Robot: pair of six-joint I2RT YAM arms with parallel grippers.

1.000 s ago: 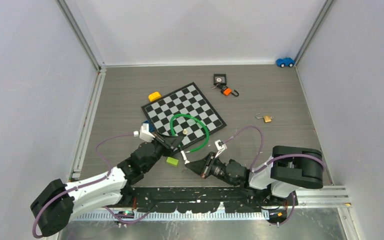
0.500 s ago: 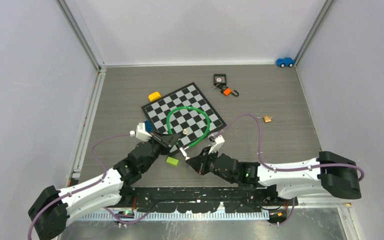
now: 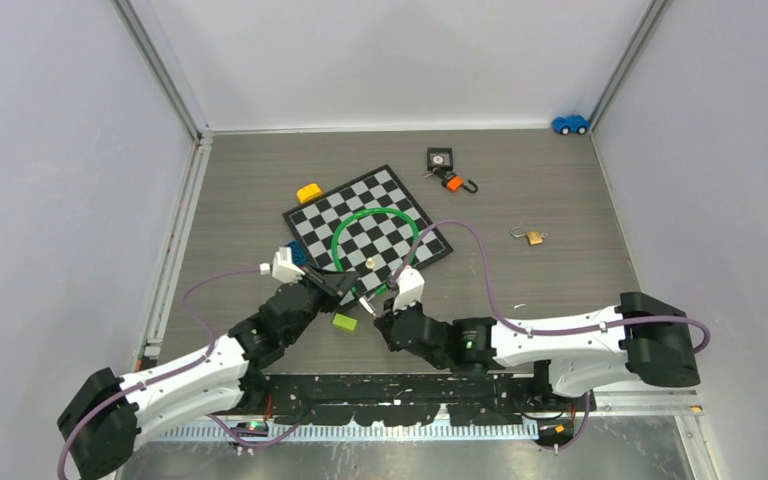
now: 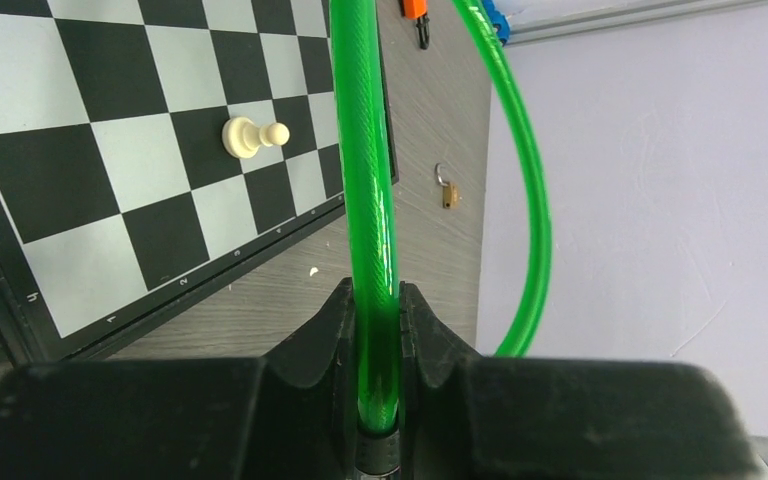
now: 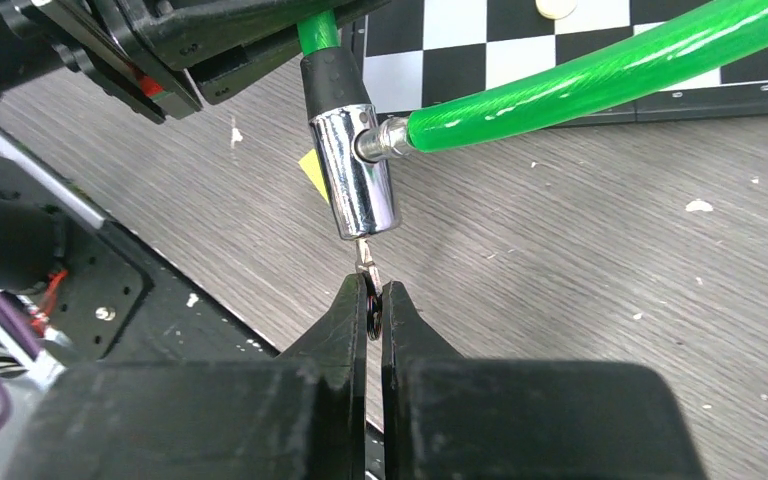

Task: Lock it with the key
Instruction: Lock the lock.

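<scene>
From the top view, I see the green cable lock [image 3: 335, 238] looped over the near corner of the chessboard [image 3: 400, 200], its ends coming off the board's near edge towards the arms. My left gripper [image 3: 348, 288] has hold of the cable there. My right gripper [image 3: 379, 316] sits just beside it, fingertip to fingertip, over the grey table [image 3: 560, 190]. A lime block [image 3: 344, 322] lies on the table just beside both grippers. The key is too small for me to pick out here.

On the left wrist camera, the fingers are pinched narrow around the glossy, translucent green cable, which runs straight away from the jaws and curves back round on the right. A white pawn [image 4: 253, 136] stands upright on a black square.

On the right wrist camera, the lock's chrome barrel [image 5: 360, 170] hangs upright just off the board's edge. A black collar tops the barrel, and the cable's other end is plugged into its side through a metal tip. The key [image 5: 366, 262] sticks out of the barrel's bottom end. My right fingers are closed tight on its head.
</scene>
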